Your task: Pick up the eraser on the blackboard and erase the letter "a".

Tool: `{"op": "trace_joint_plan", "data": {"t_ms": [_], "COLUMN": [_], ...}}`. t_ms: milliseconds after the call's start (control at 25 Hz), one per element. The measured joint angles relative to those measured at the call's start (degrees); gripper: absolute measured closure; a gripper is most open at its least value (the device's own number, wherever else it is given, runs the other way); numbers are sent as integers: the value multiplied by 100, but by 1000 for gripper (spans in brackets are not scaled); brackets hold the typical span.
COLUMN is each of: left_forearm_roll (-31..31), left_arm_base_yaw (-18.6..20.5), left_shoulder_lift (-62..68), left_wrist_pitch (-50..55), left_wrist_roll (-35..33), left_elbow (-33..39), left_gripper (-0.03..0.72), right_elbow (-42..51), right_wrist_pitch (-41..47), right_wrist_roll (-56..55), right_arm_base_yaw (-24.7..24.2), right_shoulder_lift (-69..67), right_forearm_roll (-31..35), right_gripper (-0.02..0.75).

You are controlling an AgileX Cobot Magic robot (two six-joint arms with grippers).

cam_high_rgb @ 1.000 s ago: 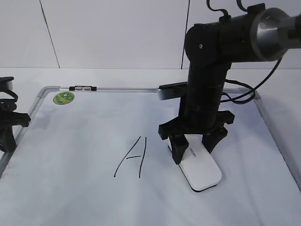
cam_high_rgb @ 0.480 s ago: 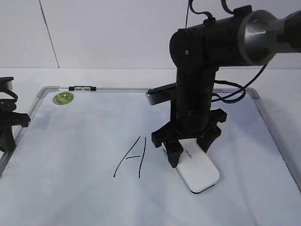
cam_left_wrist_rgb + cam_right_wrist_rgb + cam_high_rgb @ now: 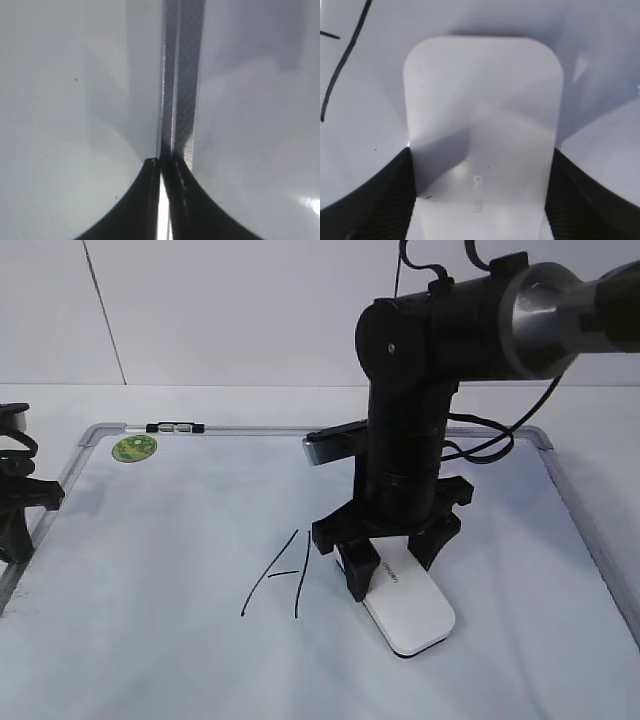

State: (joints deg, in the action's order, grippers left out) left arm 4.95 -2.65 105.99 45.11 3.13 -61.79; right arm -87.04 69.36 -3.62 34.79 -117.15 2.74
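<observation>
Between my right pincer's two fingers sits the eraser, clamped at both long sides and flat on the blackboard. Just left of that pincer is a handwritten capital A. My left pincer is pressed together.

Bare blackboard lies open left of the capital "A". The right arm's gripper and the eraser stand just beside its right stroke. The left gripper flanks the left frame.
</observation>
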Motion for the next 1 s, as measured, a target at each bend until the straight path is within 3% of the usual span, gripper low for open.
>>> {"op": "trace_joint_plan", "data": {"t_ms": [600,1000], "left_forearm_roll": [0,9], "left_arm_base_yaw": [0,0], "left_shoulder_lift": [0,0], "left_wrist_pitch": [0,-20], "left_wrist_roll": [0,0], "left_elbow": [0,0], "left_gripper": [674,673], "right_elbow": [-142,-142], "right_wrist_pitch": [85,87], "right_wrist_roll": [-34,-64], "right_arm_base_yaw": [7,-559], "right_shoulder_lift": [-130,-141], "right_forearm_roll": [-17,257], "right_gripper": [202,202]}}
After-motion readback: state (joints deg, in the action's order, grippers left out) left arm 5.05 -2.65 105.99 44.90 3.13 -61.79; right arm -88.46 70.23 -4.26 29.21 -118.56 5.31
